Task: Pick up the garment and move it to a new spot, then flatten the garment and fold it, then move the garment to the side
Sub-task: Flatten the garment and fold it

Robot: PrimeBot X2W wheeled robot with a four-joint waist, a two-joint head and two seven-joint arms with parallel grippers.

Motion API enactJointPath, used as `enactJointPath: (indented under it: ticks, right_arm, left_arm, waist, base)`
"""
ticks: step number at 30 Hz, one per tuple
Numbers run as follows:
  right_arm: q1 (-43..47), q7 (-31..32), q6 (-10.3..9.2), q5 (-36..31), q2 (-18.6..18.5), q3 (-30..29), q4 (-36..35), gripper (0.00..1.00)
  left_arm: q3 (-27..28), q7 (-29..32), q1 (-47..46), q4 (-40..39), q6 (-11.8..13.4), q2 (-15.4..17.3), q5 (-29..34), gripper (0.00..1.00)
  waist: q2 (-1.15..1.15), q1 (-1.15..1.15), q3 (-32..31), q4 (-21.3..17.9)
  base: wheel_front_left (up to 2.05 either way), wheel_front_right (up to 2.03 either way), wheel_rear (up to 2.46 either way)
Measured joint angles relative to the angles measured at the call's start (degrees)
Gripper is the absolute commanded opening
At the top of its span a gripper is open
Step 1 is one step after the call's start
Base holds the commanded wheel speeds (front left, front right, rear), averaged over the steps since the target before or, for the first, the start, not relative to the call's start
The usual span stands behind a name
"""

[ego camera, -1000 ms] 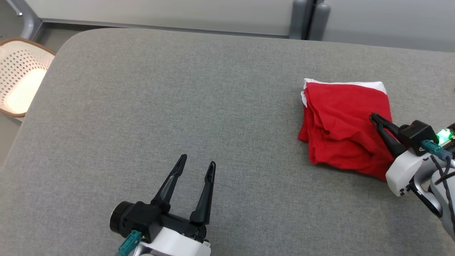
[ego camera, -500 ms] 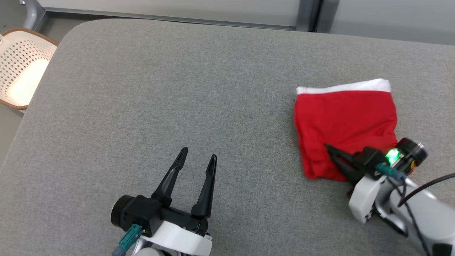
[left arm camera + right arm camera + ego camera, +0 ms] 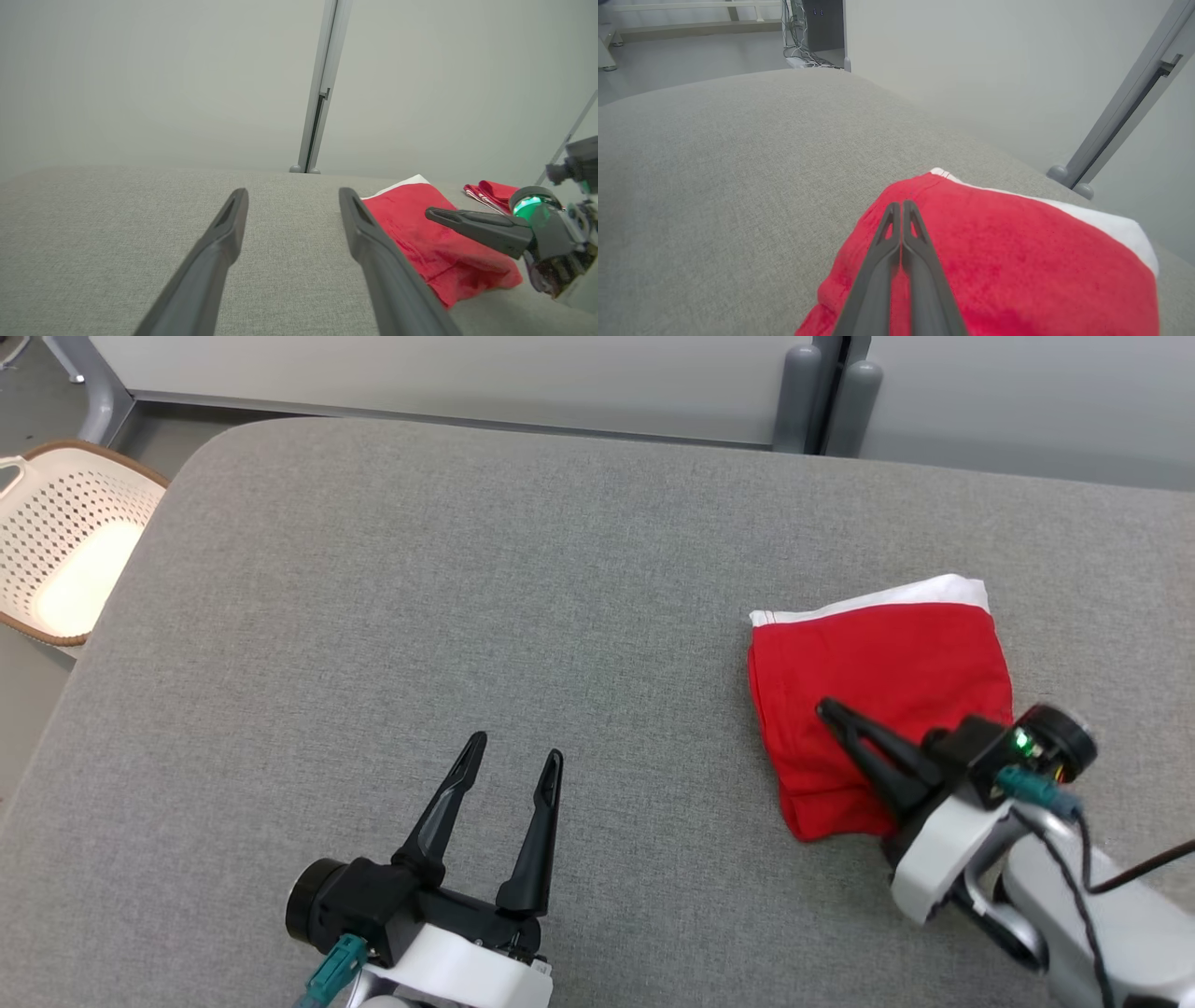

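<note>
The garment, red with a white band along its far edge, lies folded on the right of the grey table. My right gripper is shut, its fingers pressed together with nothing visibly between them. They reach over the garment's near-left part. In the right wrist view the closed right gripper points across the red garment. The left wrist view shows that right gripper just above the garment; whether it touches is unclear. My left gripper stands open near the table's front, empty, as the left wrist view confirms.
A white perforated basket with a brown rim stands off the table's left edge. A grey post rises behind the far edge. Another red cloth lies beyond the garment on the right.
The head camera has shifted. The garment lies flatter and smoother than a second ago. My right gripper, still shut, has moved from its near-right edge over to its near-left part. The left gripper has stayed put.
</note>
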Motion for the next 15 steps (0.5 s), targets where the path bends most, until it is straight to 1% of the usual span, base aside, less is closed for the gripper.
enactJointPath:
  ticks: [1,4,5,7,10,15]
  right_arm:
    - [0.7,0.0,0.00,-0.4,0.1,-0.1,0.0,0.00]
    - [3.9,0.0,0.01,0.3,1.4,2.1,1.5,0.00]
    - [4.0,0.0,0.01,0.5,1.8,1.8,2.0,0.00]
    - [3.3,0.0,0.00,0.6,2.7,0.0,4.0,0.00]
    - [1.5,0.0,0.00,-0.4,5.1,-4.7,8.0,0.00]
    - [-2.3,0.0,0.00,-2.3,8.7,-8.2,17.1,0.00]
  left_arm:
    - [0.0,0.0,0.0,0.0,0.0,0.0,0.0,1.00]
    - [-0.1,0.0,0.0,0.0,-0.1,0.0,0.0,1.00]
    - [0.0,0.0,0.0,0.0,-0.1,0.0,0.0,1.00]
    - [-0.1,0.0,0.0,0.0,-0.1,0.0,0.0,1.00]
    - [-0.5,0.0,0.0,-0.1,-0.2,0.0,0.0,1.00]
    - [-1.3,0.0,-0.1,0.2,-0.6,0.0,0.3,1.00]
  waist:
    - [0.00,0.00,-0.2,0.0]
    - [0.00,0.00,-0.8,0.0]
    - [0.00,0.00,-0.8,0.1]
    - [0.00,0.00,-0.8,0.1]
    - [0.00,0.00,-0.6,0.1]
    - [0.00,0.00,-0.1,0.5]
  base:
    - [0.00,0.00,0.00]
    - [0.00,0.00,0.00]
    - [0.00,0.00,0.00]
    - [0.00,0.00,0.00]
    - [0.00,0.00,0.00]
    - [0.00,0.00,0.00]
